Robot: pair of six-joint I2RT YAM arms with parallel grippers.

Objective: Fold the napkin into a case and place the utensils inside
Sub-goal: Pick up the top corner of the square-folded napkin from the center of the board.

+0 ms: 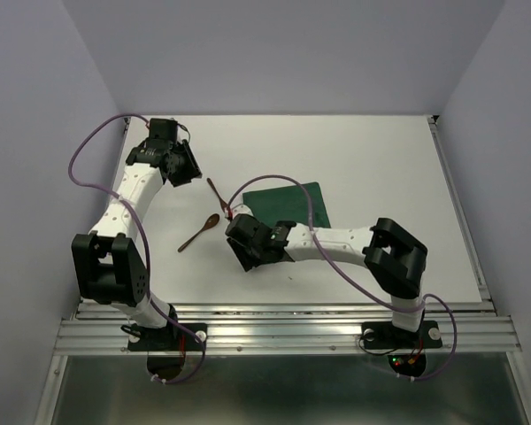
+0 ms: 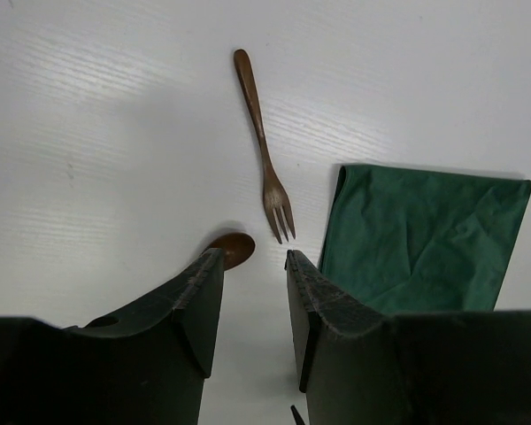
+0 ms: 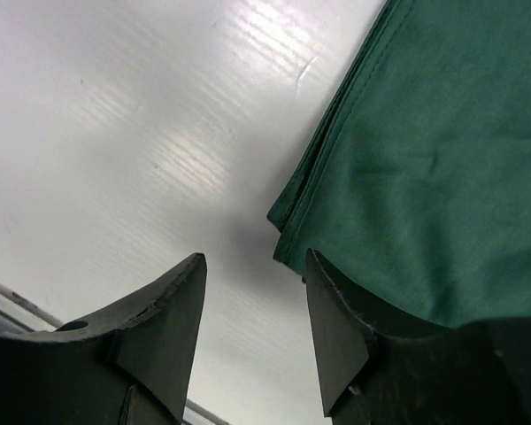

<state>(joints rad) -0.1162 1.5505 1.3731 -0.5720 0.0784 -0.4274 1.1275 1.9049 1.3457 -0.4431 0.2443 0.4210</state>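
Here the right claw (image 3: pixel 255 261) stands released, its two dark fingers spread with nothing between them, poised just off the near corner of the dark green soft cloth napkin (image 3: pixel 425 159). The napkin fills the upper right of the right wrist view, and stacked edges show at that corner, so the cloth is already doubled over at least once. I judge the claw sits there in order to pinch that layered corner for the next fold, or to lift a layer open. Whether a proper pocket has been formed I cannot tell. The left claw (image 2: pixel 253 258) is likewise open and empty, hanging over the white table (image 1: pixel 380 159) near the upper left of the overhead view and looking back toward the utensils, probably waiting for its turn to pick one up. In the left wrist view the slim brown wooden fork (image 2: pixel 264 150) lies flat at centre, its tines pointing to the lower edge of the frame and ending just beside the napkin's left border without touching it. The small reddish-brown wooden spoon (image 2: pixel 233 249) lies lower left of the fork, its bowl half hidden behind the left finger. As for the case, nothing is in it. Both utensils rest on bare tabletop outside the cloth, so by my reading the folding is partway done and the loading is not yet begun.
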